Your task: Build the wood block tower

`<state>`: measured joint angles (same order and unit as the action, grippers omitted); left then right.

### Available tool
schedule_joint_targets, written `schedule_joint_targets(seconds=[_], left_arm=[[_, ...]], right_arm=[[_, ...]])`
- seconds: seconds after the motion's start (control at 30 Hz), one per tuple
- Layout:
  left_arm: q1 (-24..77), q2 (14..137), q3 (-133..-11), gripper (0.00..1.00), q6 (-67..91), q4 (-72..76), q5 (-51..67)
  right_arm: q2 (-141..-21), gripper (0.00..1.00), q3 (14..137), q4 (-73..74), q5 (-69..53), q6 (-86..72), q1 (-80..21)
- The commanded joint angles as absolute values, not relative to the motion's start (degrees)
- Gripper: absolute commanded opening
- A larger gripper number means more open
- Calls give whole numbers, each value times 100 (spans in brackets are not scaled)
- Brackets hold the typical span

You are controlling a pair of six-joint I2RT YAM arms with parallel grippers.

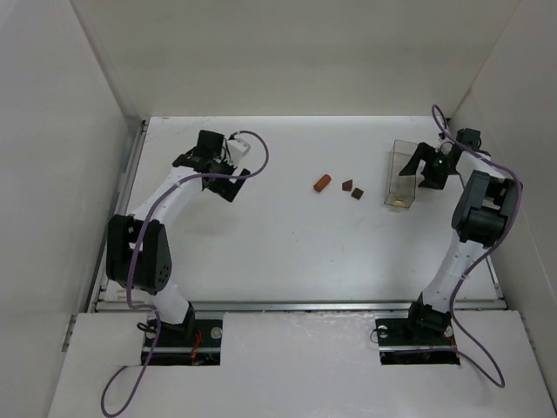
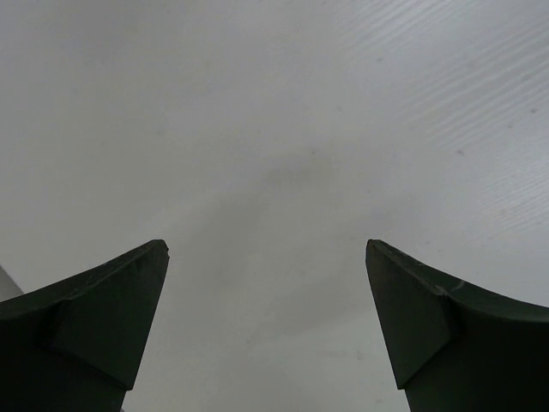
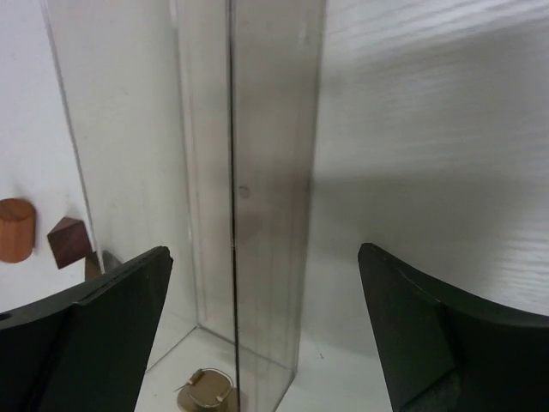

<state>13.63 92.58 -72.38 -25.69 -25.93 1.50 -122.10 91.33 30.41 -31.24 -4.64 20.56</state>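
Gaping wide before the clear plastic rectangular container, my right claw is well apart from the orange-brown wooden cylinder and dark brown wooden cube on its left.

White table bears an orange cylinder, reddish block, dark block (a close row) — clear container nearby.

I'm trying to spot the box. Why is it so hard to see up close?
Right wrist view: the clear plastic container is see-through, so only faint edges and a soft gray shadow show; top external view: even light, clearer outline.
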Motion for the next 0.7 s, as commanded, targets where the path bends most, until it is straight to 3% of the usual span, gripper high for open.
schedule_joint_targets(seconds=[0.0,0.37,0.67], left_arm=[[1871,9386,-7908,100,-2689,-2689,97],[3093,11037,-9772,100,-2040,-2260,255],[3761,13183,-12294,100,-1793,-2662,71]], right_arm=[[-11822,96,9272,3138,-2225,-466,2057],[-10076,100,9282,3094,-370,-1001,1460],[-8956,100,8737,2961,-246,-1556,617]])
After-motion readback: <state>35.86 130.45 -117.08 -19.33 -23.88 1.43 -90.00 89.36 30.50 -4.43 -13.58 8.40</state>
